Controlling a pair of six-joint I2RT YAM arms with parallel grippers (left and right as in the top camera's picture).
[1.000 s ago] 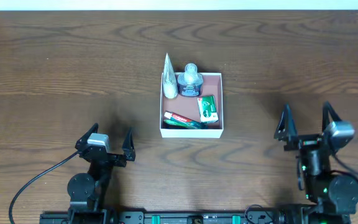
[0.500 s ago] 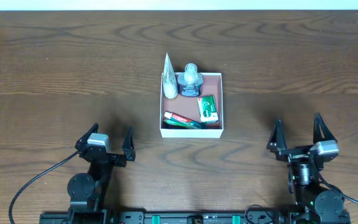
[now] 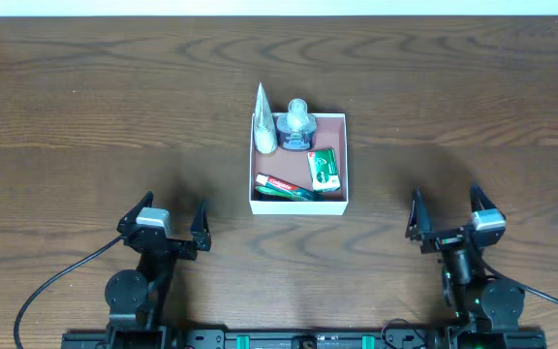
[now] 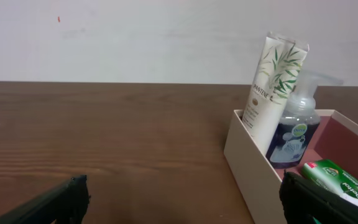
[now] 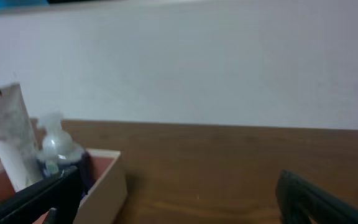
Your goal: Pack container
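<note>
The container (image 3: 343,155) is a square white box with a pinkish floor at the table's middle. It holds an upright white tube (image 3: 263,126), a clear pump bottle (image 3: 297,124), a green packet (image 3: 324,170) and a red and green toothpaste box (image 3: 286,187). The left wrist view shows the container (image 4: 247,162), the tube (image 4: 272,93) and the bottle (image 4: 295,127). The right wrist view shows the container (image 5: 107,186). My left gripper (image 3: 172,221) is open and empty, near the front left. My right gripper (image 3: 446,211) is open and empty, near the front right.
The dark wooden table (image 3: 114,107) runs to a white wall at the back. A black cable (image 3: 51,286) loops from the left arm's gripper to the front edge.
My right arm has drawn back toward the front edge and shifted left, with its fingers still open. The left arm and the container's contents have not moved.
</note>
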